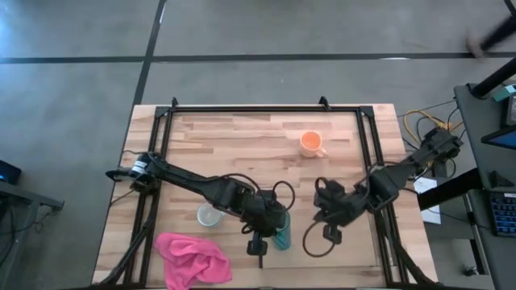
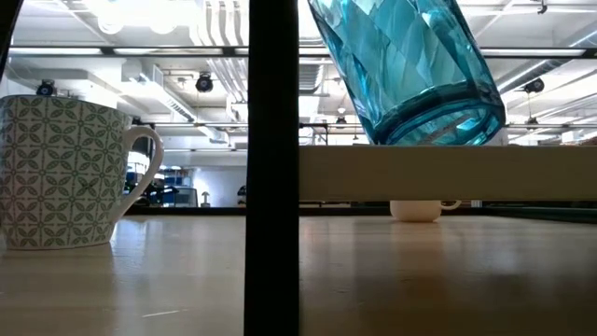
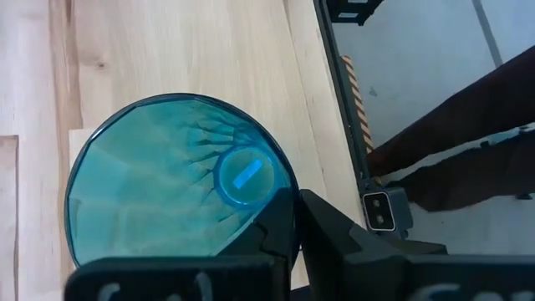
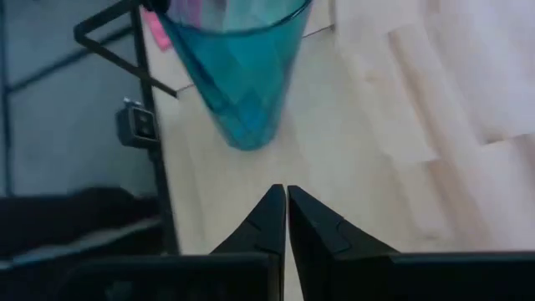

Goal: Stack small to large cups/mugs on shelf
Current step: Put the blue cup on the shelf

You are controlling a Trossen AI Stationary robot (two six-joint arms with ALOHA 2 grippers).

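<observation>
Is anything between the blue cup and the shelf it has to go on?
Nothing visible. The left tool is shut on the rim of the teal tumbler, holding it tilted, with its base right at the pale shelf. The white mug stands off to the side, the orange mug across the table.

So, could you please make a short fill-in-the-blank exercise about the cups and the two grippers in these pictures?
1. The left gripper is shut on the rim of the ____ tumbler.
2. In the low view this tumbler is ____, not upright.
3. The right gripper is shut and holds ____.
4. The mug standing alone, far from both grippers, is ____.

Missing words: teal; tilted; nothing; orange
</observation>
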